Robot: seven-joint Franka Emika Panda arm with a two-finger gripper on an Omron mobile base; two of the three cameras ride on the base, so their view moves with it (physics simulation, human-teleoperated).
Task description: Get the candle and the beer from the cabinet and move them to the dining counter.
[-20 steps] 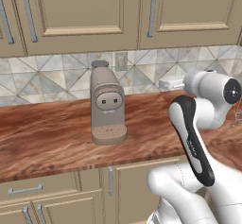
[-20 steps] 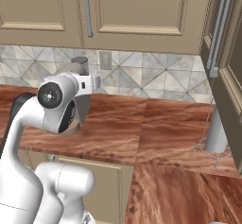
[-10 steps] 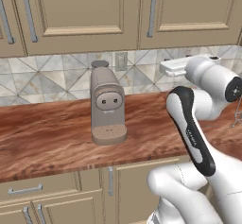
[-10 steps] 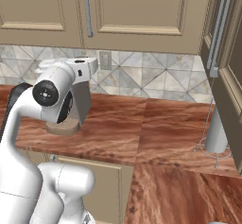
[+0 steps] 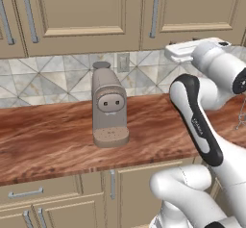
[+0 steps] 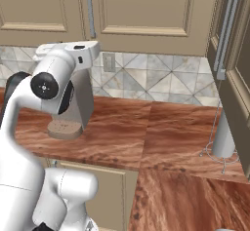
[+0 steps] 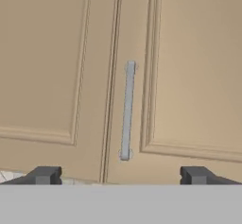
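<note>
Square the end effector [image 7: 120,175] on the cabinet [image 7: 184,76] handle [image 7: 126,109], dead ahead, and close only once both tips straddle the bar. Your arm is raised, hand level, facing the shut doors, jaws spread wide, nothing held. Candle and beer are presumably behind that door, unseen.

My own arm covers the top of the coffee machine [image 6: 78,103] in the right base view. The cabinet [image 7: 179,76] doors are shut, so I cannot see what is behind them, and they run off the top edge. At the tabletop's [image 6: 176,137] right end, a thin wire stand [image 6: 222,140] is partly hidden behind the dark side unit [image 6: 239,74].
</note>
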